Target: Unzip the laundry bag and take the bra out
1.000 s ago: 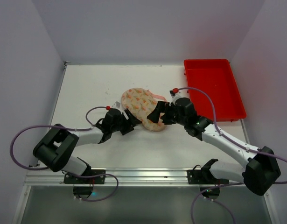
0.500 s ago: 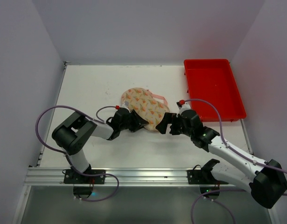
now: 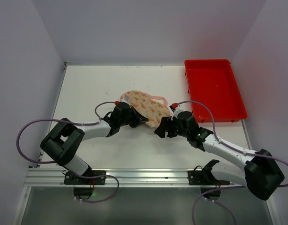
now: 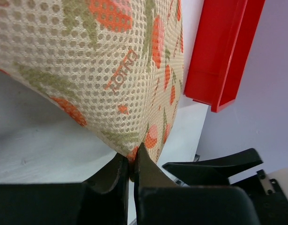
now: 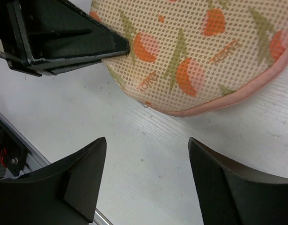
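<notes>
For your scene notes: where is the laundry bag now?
In the top view the laundry bag lies mid-table, left of the red tray, its near edge pinched by the left gripper, the right gripper beside it.

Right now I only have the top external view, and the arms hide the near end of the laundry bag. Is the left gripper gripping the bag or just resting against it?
Observer: Gripping. The left wrist view shows the left gripper shut on a small fold of the laundry bag mesh at its lower edge, with the fabric nipped between the fingertips.
Operator: And the right one, is it on the bag too?
Observer: No. In the right wrist view the right gripper is open over bare table. Its fingers stop short of the pink edging and do not touch it.
</notes>
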